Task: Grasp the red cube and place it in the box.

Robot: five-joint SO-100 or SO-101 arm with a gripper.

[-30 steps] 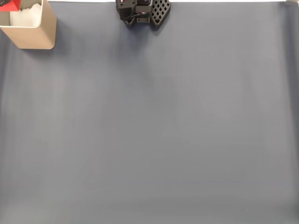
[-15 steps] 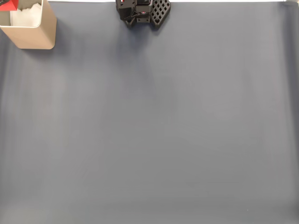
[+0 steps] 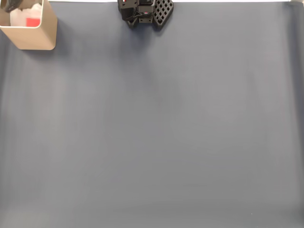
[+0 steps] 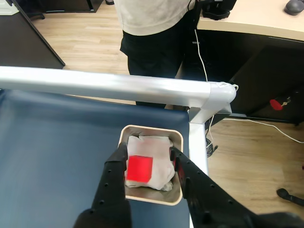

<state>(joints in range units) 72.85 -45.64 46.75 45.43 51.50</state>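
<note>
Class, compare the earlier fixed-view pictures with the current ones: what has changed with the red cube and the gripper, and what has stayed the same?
The red cube was let go: earlier it sat at the picture's top-left edge, above the box; now it lies on the white lining inside. The gripper hangs open above it, fingers apart on either side. The box, the blue mat and the arm's base kept their places.

My black gripper (image 4: 148, 154) hangs over a bright red cube (image 4: 139, 168) on white lining inside the beige box (image 4: 150, 198), all on a dark blue-grey table (image 3: 156, 133) with a silver rail (image 4: 104, 85).
</note>
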